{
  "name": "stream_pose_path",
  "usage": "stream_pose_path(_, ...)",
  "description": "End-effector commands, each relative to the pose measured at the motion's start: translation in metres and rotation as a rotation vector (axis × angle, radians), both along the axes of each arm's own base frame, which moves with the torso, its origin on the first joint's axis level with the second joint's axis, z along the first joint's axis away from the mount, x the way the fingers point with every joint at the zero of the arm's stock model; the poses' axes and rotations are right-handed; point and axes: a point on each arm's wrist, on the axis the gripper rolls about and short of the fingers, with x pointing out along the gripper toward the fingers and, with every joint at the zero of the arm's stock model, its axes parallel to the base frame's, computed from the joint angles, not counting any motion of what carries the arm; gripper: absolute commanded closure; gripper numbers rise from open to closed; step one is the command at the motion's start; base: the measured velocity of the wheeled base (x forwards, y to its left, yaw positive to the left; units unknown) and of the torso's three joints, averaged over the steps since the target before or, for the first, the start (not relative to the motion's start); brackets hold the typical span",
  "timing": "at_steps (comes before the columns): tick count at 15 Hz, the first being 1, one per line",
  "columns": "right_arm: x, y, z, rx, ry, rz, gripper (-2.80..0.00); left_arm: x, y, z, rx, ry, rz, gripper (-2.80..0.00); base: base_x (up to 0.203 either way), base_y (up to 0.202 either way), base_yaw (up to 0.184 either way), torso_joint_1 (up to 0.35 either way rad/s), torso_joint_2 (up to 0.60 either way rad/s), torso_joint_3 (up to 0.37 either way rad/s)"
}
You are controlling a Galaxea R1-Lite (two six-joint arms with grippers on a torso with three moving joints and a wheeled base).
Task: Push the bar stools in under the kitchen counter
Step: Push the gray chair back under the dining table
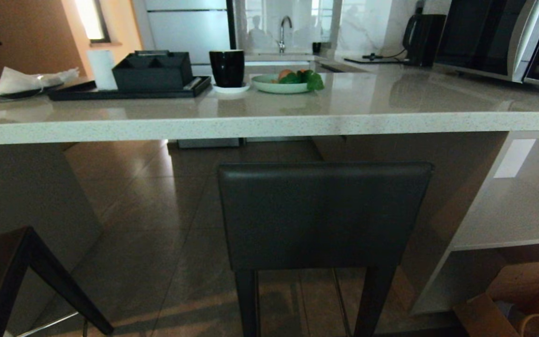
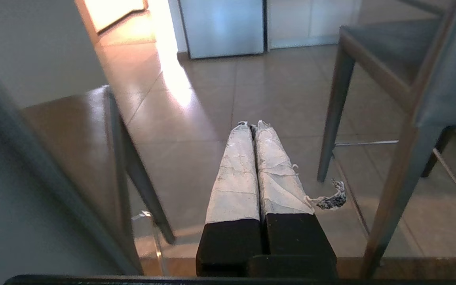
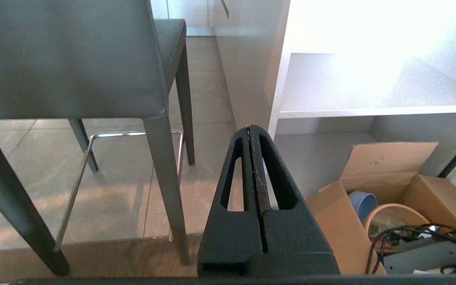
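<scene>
While low beside stool (image 3: 65, 59) | both grippers (image 2: 251, 126) (image 3: 248, 128) | fingers pressed together

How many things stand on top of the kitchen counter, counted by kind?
Tray: 1
Organizer box: 1
Paper roll: 1
Black cup: 1
Plate of fruit: 1
Kettle: 1
Microwave: 1
Plate with crumpled paper: 1
Total: 8

Dark leather bar stool (image 1: 324, 215) upright at 6 o'clock, backrest just below the pale speckled stone desk (image 1: 269, 124) edge. Second stool (image 1: 12, 276) at 8 o'clock, only partly visible.
</scene>
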Motion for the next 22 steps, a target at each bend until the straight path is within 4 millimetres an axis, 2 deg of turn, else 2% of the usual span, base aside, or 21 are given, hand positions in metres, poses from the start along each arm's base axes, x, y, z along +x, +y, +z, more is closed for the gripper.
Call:
stream_pose_path(1,0.002,0.000,-0.003,-0.001,0.015,0.000,0.00,0.001,0.000,-0.001,0.003,-0.004,-0.015,0.00,0.000,0.000,0.000,0.000,0.00,0.000)
stream_pose_path(8,0.011,0.000,-0.024,0.008,0.057,-0.003,0.00,0.003,0.000,-0.008,-0.026,0.016,-0.023,0.00,0.000,0.000,0.000,0.000,0.00,0.000)
stream_pose_path(13,0.019,0.001,-0.034,0.032,0.016,0.038,0.00,0.003,-0.001,-0.009,-0.040,0.034,-0.028,0.00,0.000,0.000,0.000,0.000,0.00,0.000)
stream_pose_path(17,0.019,0.001,-0.034,0.034,0.003,0.046,0.00,0.004,-0.001,-0.015,-0.108,0.073,-0.052,0.00,0.000,0.000,0.000,0.000,0.00,0.000)
stream_pose_path(22,0.019,0.001,-0.034,0.037,0.003,0.046,0.00,0.004,-0.001,-0.016,-0.113,0.076,-0.054,0.00,0.000,0.000,0.000,0.000,0.00,0.000)
